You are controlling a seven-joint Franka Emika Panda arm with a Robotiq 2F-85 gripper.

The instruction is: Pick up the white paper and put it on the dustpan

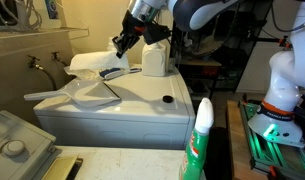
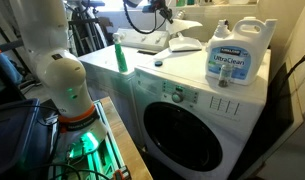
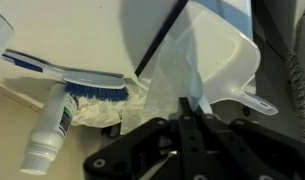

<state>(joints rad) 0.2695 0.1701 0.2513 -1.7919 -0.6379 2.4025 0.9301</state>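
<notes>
Item: arm entering from the upper right, wrist angled down-left.
We record the gripper above the washer top, jaws pinched on the white paper, which hangs at frame centre in the wrist view, at the dustpan scoop's edge.

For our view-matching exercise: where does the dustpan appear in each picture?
Exterior view: dustpan left of centre, on the washer top.
Exterior view: dustpan top centre, at the washer's far end.
Wrist view: dustpan scoop fills the upper right.
Shared landmark: white detergent jug, all three views.
</notes>
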